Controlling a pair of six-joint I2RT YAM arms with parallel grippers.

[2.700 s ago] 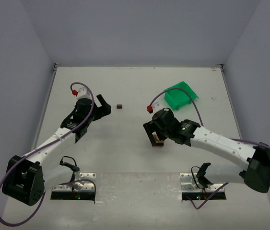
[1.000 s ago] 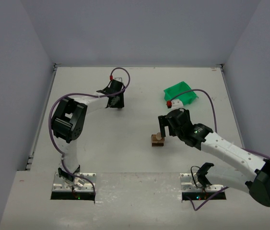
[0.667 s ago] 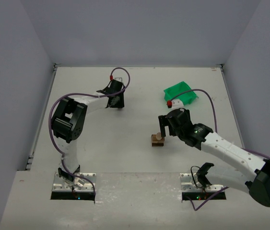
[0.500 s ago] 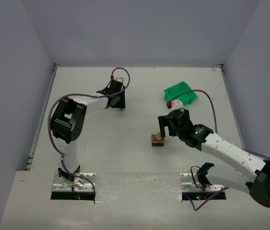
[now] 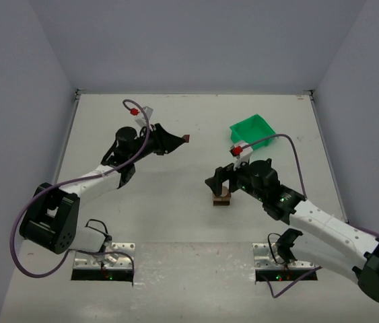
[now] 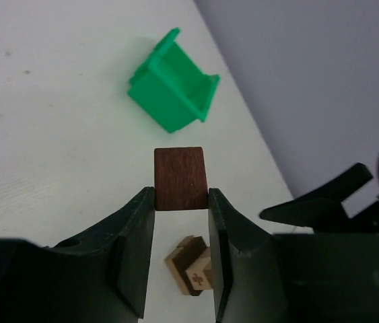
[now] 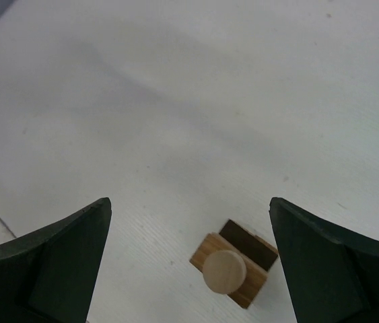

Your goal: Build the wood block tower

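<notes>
The wood block tower (image 5: 222,198) stands mid-table: a tan block and a dark brown block with a pale short cylinder (image 7: 224,271) on top. My right gripper (image 5: 220,180) hovers just above it, open wide, and the tower (image 7: 233,268) shows between and below its fingers. My left gripper (image 5: 178,139) is raised left of the tower, shut on a dark brown block (image 5: 186,138). In the left wrist view that block (image 6: 180,179) sits pinched at the fingertips (image 6: 147,202), with the tower (image 6: 192,266) far below.
A green plastic bin (image 5: 252,128) lies at the back right, also in the left wrist view (image 6: 172,87). One black finger of the right gripper (image 6: 324,202) shows at the right in the left wrist view. Grey walls enclose the table.
My left gripper has lifted the dark brown block off the table and carried it right. My right gripper has risen a little.
</notes>
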